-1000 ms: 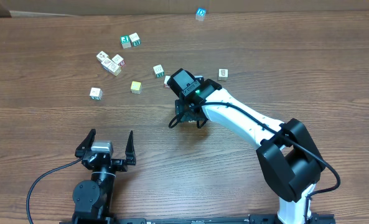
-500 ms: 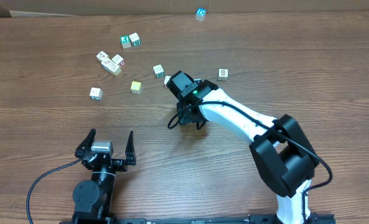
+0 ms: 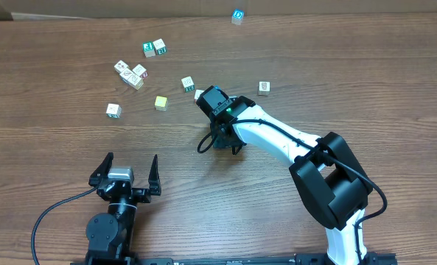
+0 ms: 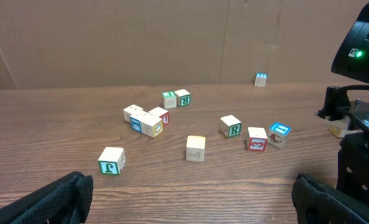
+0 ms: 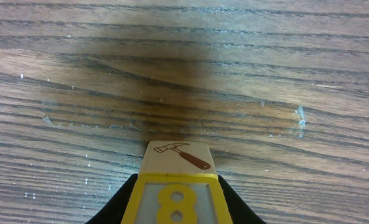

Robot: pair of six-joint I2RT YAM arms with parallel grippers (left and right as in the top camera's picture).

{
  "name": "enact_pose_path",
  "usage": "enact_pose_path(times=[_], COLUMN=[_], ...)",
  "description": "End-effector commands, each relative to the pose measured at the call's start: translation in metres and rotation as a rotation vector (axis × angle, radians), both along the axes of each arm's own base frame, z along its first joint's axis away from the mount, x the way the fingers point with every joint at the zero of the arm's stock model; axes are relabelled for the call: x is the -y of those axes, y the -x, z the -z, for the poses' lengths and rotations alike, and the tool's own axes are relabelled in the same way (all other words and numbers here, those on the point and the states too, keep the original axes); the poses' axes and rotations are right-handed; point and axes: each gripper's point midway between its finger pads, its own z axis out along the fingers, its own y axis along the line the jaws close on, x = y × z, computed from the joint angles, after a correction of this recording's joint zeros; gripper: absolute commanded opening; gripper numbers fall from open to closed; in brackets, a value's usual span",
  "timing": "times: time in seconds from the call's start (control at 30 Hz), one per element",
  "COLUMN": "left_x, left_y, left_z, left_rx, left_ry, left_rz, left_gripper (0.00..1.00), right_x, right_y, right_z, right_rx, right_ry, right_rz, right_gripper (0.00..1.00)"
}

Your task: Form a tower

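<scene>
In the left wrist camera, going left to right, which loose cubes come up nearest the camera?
green-lettered wooden cube, yellow-edged wooden cube, green-R wooden cube, red-marked wooden cube, blue-framed wooden cube

Loose cubes [image 3: 137, 75] strewn over far-left table [image 3: 56, 147], right gripper [image 3: 219, 141] and arm [image 3: 277, 140] blocking centre-right, open wood nearer.

wooden cubes [image 4: 195, 149]: 14 | robot arms [image 3: 277, 140]: 2 | table [image 3: 365, 66]: 1

Lone yellow-framed "8" cube [image 5: 177, 200], hammer-pictured
</scene>
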Motion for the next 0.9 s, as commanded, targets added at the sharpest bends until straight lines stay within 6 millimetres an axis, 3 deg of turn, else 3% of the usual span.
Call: enact_pose_path(times=[0.0,0.1,0.23,0.37,0.4,0.57,0.7,0.73,0.77,0.87], left_x=[0.0003,0.0003,0.0003,0.0003,0.0003,0.0003,0.0003,0.0003,0.0003,0.0003], left_y=[0.0003,0.0003,0.0003,0.0003,0.0003,0.0003,0.0003,0.0003,0.0003,0.0003], left_z=[-0.0013,-0.0011,-0.0013,-0.0013,-0.0013,-0.0011,-0.0011,-0.0013,-0.0013,-0.0013], left_rx=[0.011,0.010,0.011,0.011,0.011,0.010,0.010,0.011,0.011,0.011], left_ry=[-0.014,-0.014,-0.014,-0.014,-0.014,-0.014,-0.014,-0.014,-0.014,-0.014], left_rz=[0.006,0.006,0.006,0.006,0.006,0.006,0.006,0.006,0.006,0.006], left_gripper=[0.99,1.00,1.00,1.00,0.99,1.00,1.00,1.00,1.00,1.00], right_x=[0.0016,0.0016,0.0016,0.0014,0.0011,0.0004,0.0004,0.0004,0.0004,0.0002], right_y=[0.0014,0.0014,0.0014,0.0010,0.0002,-0.0012,-0.0012,-0.0012,-0.0012,-0.0014], right_z=[0.0022,0.0022,0.0022,0.0021,0.0020,0.0017,0.0017,0.0017,0.0017,0.0018], right_rx=[-0.007,-0.007,-0.007,-0.005,-0.002,0.005,0.005,0.005,0.005,0.005], right_ry=[0.005,0.005,0.005,0.004,0.003,0.000,0.001,0.001,0.001,0.000], right_rz=[0.001,0.001,0.001,0.001,0.001,0.001,0.001,0.001,0.001,0.001], right_gripper=[0.29,0.31,0.52,0.54,0.53,0.25,0.19,0.25,0.39,0.47])
